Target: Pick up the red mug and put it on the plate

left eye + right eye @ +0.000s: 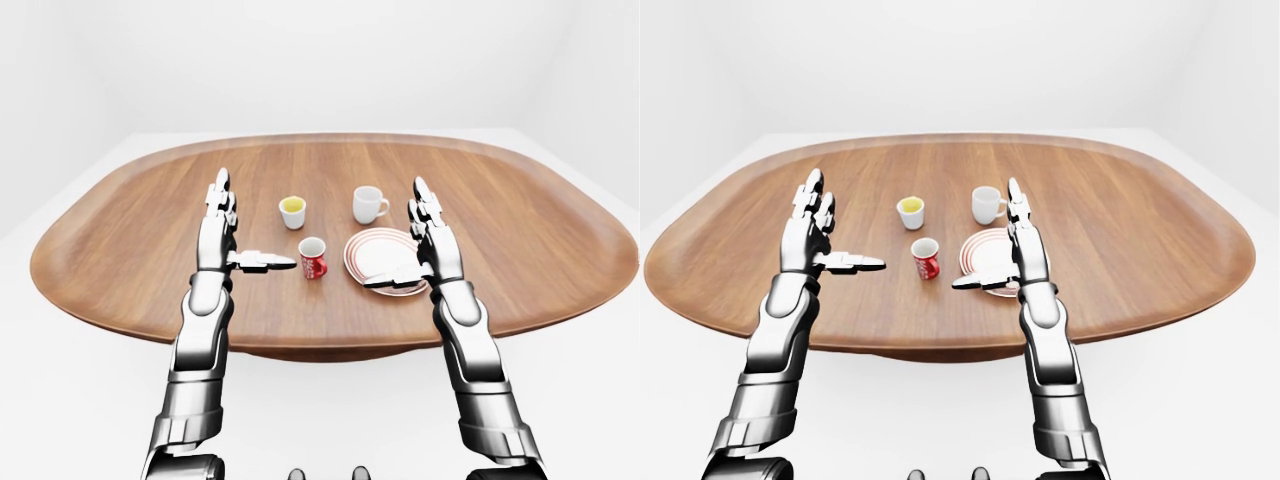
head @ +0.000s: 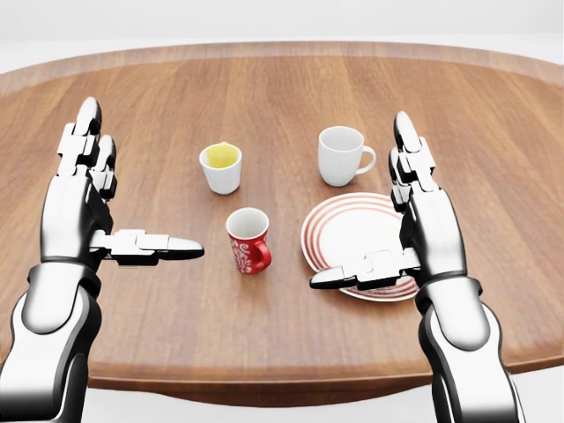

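The red mug stands upright on the wooden table, near the middle of the head view. The red-rimmed white plate lies just to its right, with nothing on it. My left hand is open to the left of the mug, its thumb pointing at the mug with a small gap between them. My right hand is open at the plate's right side, and its thumb reaches over the plate's lower edge. Neither hand holds anything.
A small white cup with a yellow inside stands above the red mug in the head view. A white mug stands above the plate. The oval table's near edge runs below my hands.
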Motion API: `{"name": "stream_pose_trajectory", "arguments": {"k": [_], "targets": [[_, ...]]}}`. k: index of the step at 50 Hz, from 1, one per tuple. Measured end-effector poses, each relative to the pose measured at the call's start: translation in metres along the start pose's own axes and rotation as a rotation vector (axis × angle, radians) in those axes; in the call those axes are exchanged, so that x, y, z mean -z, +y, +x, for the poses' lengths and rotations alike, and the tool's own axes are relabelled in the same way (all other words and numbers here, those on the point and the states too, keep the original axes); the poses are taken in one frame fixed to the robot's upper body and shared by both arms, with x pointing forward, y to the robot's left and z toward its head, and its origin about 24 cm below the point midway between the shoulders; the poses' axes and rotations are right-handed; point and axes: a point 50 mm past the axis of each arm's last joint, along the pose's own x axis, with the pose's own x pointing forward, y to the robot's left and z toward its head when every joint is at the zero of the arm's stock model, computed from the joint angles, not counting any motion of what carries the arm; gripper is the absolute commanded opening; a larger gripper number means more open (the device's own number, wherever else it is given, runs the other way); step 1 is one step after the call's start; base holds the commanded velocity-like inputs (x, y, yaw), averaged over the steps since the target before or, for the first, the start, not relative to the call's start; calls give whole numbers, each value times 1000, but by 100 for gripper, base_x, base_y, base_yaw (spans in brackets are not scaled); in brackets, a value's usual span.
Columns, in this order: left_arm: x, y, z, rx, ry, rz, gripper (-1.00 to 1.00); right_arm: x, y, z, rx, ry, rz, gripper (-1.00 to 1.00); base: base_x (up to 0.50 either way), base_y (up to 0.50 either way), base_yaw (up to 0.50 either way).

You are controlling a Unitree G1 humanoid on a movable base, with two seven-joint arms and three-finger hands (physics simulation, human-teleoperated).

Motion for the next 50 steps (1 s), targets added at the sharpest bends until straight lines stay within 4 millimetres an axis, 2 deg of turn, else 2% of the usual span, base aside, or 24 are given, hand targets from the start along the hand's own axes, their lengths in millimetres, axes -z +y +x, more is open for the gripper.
{"name": "stream_pose_trajectory", "arguments": {"k": [50], "targets": [[-2, 0, 0, 0, -9, 9, 100, -5, 2, -1, -14, -19, -20, 100, 24, 0, 0]]}}
